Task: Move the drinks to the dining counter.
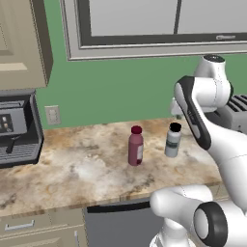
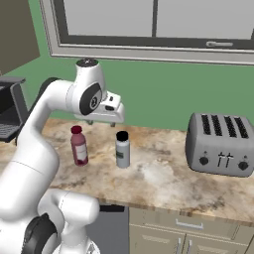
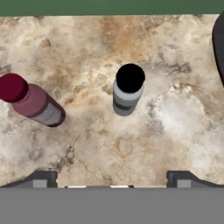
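Fingers (image 3: 112, 177) sit at the bottom of my hand view, tips spread wide apart, nothing between them and nothing touching them. I read the hand as hovering above the surface (image 3: 144, 144), looking straight down on it.

Directly ahead of the gap, near the middle of the hand view, stands the pale grey bottle (image 3: 127, 92). It is upright, long axis vertical, black cap facing the camera, dark label band round the body. It is clear of both fingertips.

Off to one side of it stands the dark red bottle (image 3: 33, 102), also upright with its red cap up; it looks slanted in the hand view, but both base views show it vertical. The two bottles are near each other, not touching.

Left base view: red bottle (image 1: 136, 146) and grey bottle (image 1: 172, 140) stand side by side on the marbled beige-and-brown surface (image 1: 72, 169), toward its back half, with the arm's white links above and beside the grey one. A dark coffee machine (image 1: 17, 128) sits at the far left.

Right base view: the hand (image 2: 101, 114) hangs above and on the near side of the bottles (image 2: 78, 146) (image 2: 122, 149); its fingers are too small there to judge. A silver toaster (image 2: 220, 144) stands well apart on the right.
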You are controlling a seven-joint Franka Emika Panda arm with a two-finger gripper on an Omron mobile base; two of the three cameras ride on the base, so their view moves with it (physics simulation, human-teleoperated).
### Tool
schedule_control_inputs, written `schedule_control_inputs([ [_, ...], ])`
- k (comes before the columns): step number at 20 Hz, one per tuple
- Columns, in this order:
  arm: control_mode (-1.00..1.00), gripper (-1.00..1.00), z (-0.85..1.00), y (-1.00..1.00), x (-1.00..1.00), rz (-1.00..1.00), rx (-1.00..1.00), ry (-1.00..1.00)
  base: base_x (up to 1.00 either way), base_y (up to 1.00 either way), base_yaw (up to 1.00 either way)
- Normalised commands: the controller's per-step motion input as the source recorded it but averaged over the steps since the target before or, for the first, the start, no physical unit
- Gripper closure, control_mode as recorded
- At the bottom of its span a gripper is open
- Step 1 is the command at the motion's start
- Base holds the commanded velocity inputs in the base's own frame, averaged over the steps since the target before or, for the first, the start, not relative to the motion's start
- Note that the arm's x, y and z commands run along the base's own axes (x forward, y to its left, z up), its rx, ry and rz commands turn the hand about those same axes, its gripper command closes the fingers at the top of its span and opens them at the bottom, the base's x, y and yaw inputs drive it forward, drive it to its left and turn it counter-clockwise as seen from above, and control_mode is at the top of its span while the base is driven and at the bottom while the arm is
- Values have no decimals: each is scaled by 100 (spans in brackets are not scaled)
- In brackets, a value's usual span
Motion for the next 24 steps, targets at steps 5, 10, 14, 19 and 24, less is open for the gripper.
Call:
schedule_control_inputs([
  [5, -100, -100, -24, -28, 7, -5, 0, 0, 0, 0, 0],
  [10, -100, -100, -25, -21, 14, -4, 0, 0, 0, 0, 0],
  [14, -100, -100, -22, -11, 23, -2, 0, 0, 0, 0, 0],
  [19, -100, -100, -16, 0, 23, 0, 0, 0, 0, 0, 0],
  [24, -100, -100, -17, 0, 16, 0, 0, 0, 0, 0, 0],
])
